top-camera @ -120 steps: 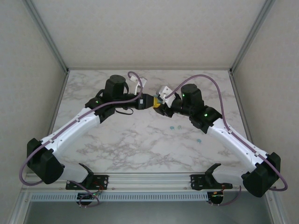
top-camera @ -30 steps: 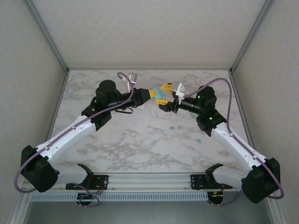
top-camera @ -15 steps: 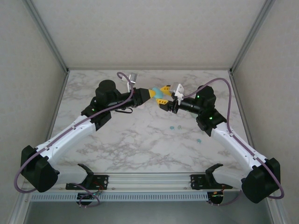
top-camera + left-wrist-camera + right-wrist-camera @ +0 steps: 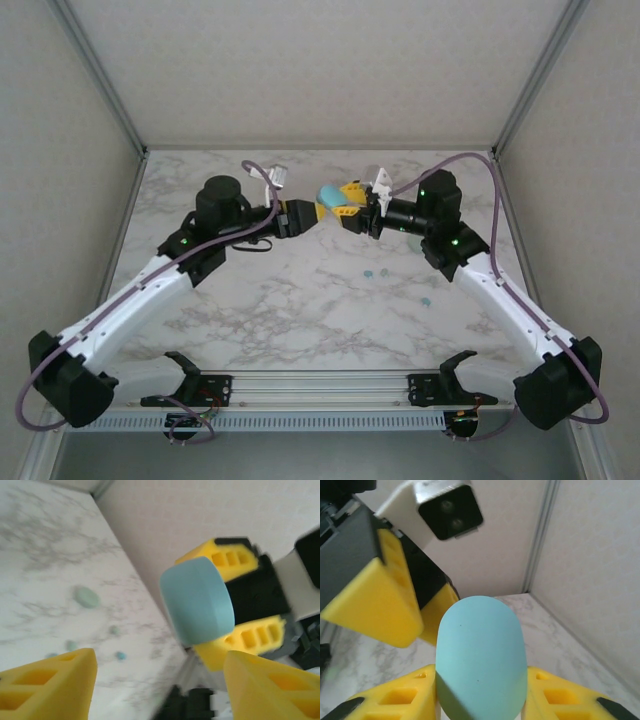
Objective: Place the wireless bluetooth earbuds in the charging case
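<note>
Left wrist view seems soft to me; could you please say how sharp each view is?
Left wrist view: blurred all over, the case and the earbuds on the table smeared. Right wrist view: case sharp, its lower side shaded. Top view: sharp, evenly lit.

Left tool with yellow fingers spread wide. Just ahead and clear of both, charging case pinched between yellow fingers of right tool. Past the finger at lower left, on the counter: mint-green oval piece and tiny teal earbuds.
</note>
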You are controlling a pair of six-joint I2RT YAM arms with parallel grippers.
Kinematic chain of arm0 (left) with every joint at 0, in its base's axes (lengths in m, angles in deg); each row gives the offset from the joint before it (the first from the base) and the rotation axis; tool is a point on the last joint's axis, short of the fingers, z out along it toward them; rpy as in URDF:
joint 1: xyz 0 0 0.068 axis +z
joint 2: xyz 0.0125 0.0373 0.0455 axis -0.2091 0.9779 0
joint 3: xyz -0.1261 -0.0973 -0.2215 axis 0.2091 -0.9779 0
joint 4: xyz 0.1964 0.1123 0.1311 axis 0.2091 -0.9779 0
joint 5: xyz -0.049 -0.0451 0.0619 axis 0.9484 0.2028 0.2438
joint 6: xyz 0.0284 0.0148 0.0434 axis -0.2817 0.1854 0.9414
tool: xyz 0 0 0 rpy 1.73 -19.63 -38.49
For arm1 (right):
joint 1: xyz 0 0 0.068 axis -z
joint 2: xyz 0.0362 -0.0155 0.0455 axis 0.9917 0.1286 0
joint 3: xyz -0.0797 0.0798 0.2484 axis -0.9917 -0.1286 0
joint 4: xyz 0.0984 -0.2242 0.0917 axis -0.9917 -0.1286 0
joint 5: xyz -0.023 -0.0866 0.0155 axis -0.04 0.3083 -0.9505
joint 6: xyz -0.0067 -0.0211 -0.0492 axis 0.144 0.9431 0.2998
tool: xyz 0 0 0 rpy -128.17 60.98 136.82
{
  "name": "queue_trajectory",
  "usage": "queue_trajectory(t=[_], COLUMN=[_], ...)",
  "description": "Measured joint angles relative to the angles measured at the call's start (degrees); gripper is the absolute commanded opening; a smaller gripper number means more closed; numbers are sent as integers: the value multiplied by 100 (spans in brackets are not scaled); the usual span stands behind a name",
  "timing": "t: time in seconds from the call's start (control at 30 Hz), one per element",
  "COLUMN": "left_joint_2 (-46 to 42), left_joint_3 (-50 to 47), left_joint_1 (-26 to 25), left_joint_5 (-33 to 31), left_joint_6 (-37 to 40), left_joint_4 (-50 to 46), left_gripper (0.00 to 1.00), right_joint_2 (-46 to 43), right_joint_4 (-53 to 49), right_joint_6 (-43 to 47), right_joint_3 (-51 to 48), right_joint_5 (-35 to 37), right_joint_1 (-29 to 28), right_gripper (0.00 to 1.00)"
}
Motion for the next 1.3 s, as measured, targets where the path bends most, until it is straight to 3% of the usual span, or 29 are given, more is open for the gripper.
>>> queue_trajectory(t=[0.23,0.4,0.67,1.3], left_joint_2=[-1167,-828,-120,297], left_joint_3=[-402,-216,28,457], left_joint_1=[219,409,407,378], left_joint_5=[20,820,1744,2286], left_joint_6=[3023,4004,4168,4256], left_joint_4=[-334,-651,-765,-944], left_gripper=[68,67,67,55], right_joint_2=[507,527,527,542], right_joint_4=[-1329,-1751,-2002,-2072], right_joint_6=[-127,-55,293,723], right_joint_3=[920,984,1005,1027], right_joint_5=[-1021,-1449,-1622,-1663], right_joint_1=[33,31,-63,-157], right_gripper=[36,37,36,37])
